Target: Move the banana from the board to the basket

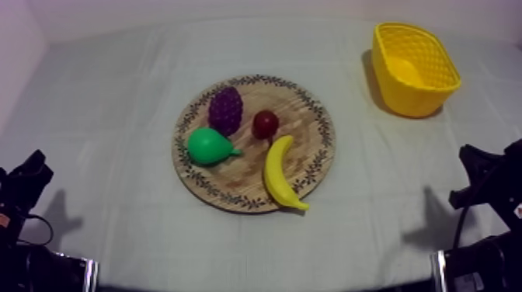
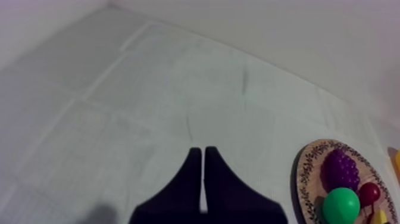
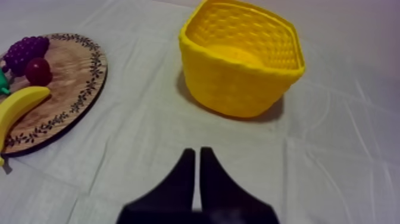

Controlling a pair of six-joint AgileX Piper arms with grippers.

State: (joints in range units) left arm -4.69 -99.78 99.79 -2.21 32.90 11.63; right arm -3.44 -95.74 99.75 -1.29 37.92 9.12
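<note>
- Four toy fruits are recorded on the round wooden board (image 1: 303,116), which lies near the middle of the table (image 1: 116,101).
- On the board's side toward the right arm, the banana (image 1: 278,171) is laid lengthwise along the edge. Its near end passes over the patterned rim. It is touched by neither gripper.
- Just beside the banana's far end, the small red fruit (image 1: 266,123) is noted; whether the two touch cannot be told.
- At the far side of the board the bunch of grapes (image 1: 226,109) is placed, just beside the small red fruit. The pear (image 1: 208,146) is laid just in front of the grapes, with its narrow end pointed toward the banana.
- Upright on the cloth at the far right, the yellow basket (image 1: 412,97) is set well apart from the board.
- Low at the table's left side, the left gripper (image 2: 200,154) is parked over bare cloth, well apart from the board. Its fingers are pressed together in a narrow wedge with nothing held.
- Low at the table's right side, the right gripper (image 3: 195,152) is aimed at the cloth between board and basket. Its fingers are likewise pressed together and nothing is held.
</note>
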